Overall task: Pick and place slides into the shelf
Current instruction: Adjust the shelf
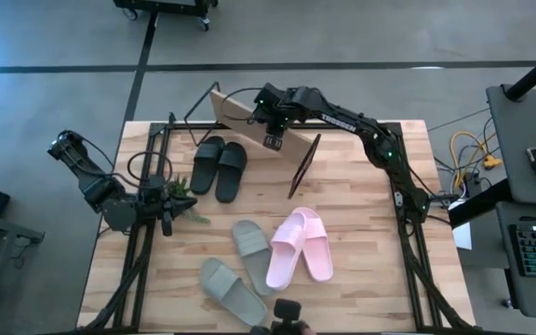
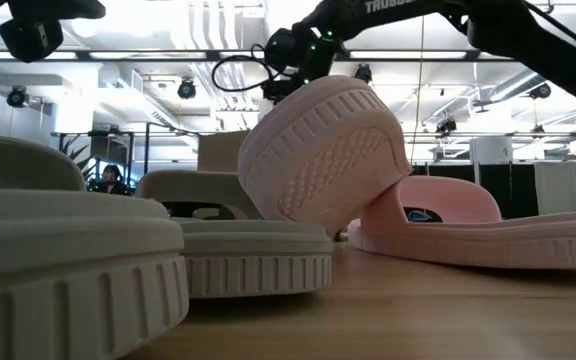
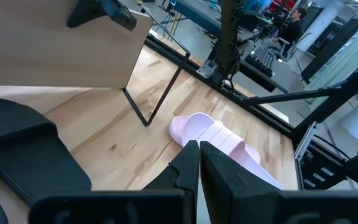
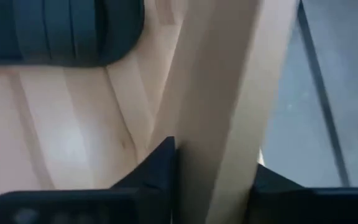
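The shelf [image 1: 249,116] stands tipped up at the far edge of the desk [image 1: 361,214], its light wooden plank tilted and its thin black legs angled down toward the desk surface. The right gripper [image 1: 273,119] is at the plank, and the right wrist view shows its jaws closed on the plank edge [image 4: 219,124], one dark finger [image 4: 157,165] on each side of the wood. The black pair of slides [image 1: 220,167] lies side by side on the desk just in front of the tilted shelf, toward its left end. The pale pink pair [image 1: 298,247] lies nearer the front of the desk, the two slides overlapping, one propped on the other with its ribbed sole [image 2: 323,160] raised in the low view. The grey-green pair [image 1: 240,270] lies just left of the pink pair, one slide nearer the front edge than the other. The left gripper [image 1: 167,207] waits high over the left side of the desk, jaws pressed together and holding nothing, as the left wrist view shows [image 3: 199,165].
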